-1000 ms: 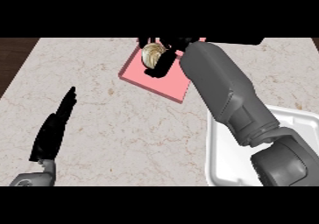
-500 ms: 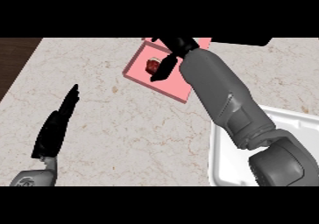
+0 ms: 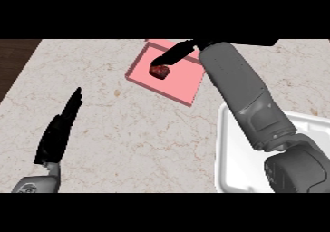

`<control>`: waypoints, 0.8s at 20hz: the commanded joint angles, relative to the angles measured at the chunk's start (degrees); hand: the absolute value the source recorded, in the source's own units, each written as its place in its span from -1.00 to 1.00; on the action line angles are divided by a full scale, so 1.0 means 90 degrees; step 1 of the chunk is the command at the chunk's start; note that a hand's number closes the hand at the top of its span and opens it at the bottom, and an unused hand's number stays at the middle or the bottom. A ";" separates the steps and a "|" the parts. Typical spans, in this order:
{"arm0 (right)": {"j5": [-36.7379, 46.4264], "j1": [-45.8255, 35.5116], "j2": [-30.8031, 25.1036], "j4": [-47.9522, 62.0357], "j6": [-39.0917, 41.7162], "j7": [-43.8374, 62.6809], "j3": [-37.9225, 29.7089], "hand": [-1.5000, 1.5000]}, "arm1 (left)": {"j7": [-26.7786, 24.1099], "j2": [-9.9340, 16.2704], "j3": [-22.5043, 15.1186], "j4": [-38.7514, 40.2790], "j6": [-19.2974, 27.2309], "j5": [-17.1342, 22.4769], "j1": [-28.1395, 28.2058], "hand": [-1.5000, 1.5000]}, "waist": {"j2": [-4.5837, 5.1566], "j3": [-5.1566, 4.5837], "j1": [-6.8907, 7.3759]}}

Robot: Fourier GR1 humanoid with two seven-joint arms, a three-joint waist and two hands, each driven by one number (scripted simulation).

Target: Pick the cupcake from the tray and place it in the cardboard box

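A small dark red cupcake (image 3: 159, 71) is in the pink box (image 3: 181, 84) at the counter's far side. My right hand (image 3: 177, 53) comes in from the right, and its fingertips have let go of the cupcake and are drawing away over its top. The grey right forearm (image 3: 241, 90) runs from the lower right up to the pink box and hides the box's far right part. The white tray (image 3: 225, 149) lies at the lower right, partly under that arm. At the lower left my left hand (image 3: 59, 131) rests open, fingers straight and pointing up, away from the pink box.
The marble counter (image 3: 128, 136) spreads between the tray and the box. A dark wooden strip (image 3: 10, 68) runs beyond the counter's left edge.
The right hand has drawn back slightly to the right. The cupcake has shifted toward me in the pink box and now shows dark red instead of tan. The left hand has not moved.
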 commanded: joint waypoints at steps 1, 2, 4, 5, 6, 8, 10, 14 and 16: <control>-0.0649 -0.0082 -0.0475 -0.0105 0.0398 -0.0001 -0.0649 -1.00 | -0.0124 -0.0087 -0.0036 0.0118 0.0146 -0.0120 0.0022 0.00 | 0.0027 0.0000 -0.0032; -0.0733 -0.0074 -0.0699 -0.0091 0.0467 0.0116 -0.0746 -1.00 | -0.0038 0.0016 0.0027 -0.0009 0.0004 -0.0002 0.0080 0.00 | -0.0002 0.0002 -0.0030; -0.0859 -0.0173 -0.0970 -0.0073 0.0418 0.0385 -0.0903 -1.00 | 0.0025 -0.0004 0.0045 0.0098 0.0065 -0.0051 -0.0082 0.00 | 0.0041 -0.0001 -0.0027; -0.0840 0.0218 -0.1106 -0.0095 0.0306 0.0052 -0.0909 -1.00 | 0.0078 -0.0020 -0.0006 -0.0085 0.0028 -0.0024 -0.0058 0.00 | 0.0060 0.0006 -0.0002; -0.0908 -0.0037 -0.1310 -0.0099 0.0256 0.0426 -0.0997 -1.00 | 0.0181 -0.0108 -0.0153 -0.0349 0.0063 -0.0087 0.0060 0.00 | 0.0011 0.0008 0.0045; -0.0908 0.0247 -0.1497 -0.0094 0.0291 0.0197 -0.1016 -1.00 | -0.0055 -0.0041 0.0032 -0.0005 0.0087 -0.0037 -0.0050 0.00 | 0.0074 0.0001 0.0013; -0.1025 0.0449 -0.1952 -0.0082 0.0606 0.0133 -0.1154 -1.00 | 0.0024 -0.0007 0.0004 -0.0145 0.0001 0.0003 -0.0016 0.00 | 0.0104 0.0012 0.0051; -0.1071 0.0524 -0.2424 -0.0070 0.1038 0.0098 -0.1212 -1.00 | 0.0171 -0.0023 -0.0038 -0.0117 0.0004 -0.0049 -0.0185 0.00 | 0.0129 0.0018 0.0084; -0.1015 0.0805 -0.2760 -0.0080 0.1520 -0.0186 -0.1153 -1.00 | -0.0016 -0.0026 0.0003 -0.0130 -0.0010 0.0024 0.0026 0.00 | 0.0156 0.0023 0.0137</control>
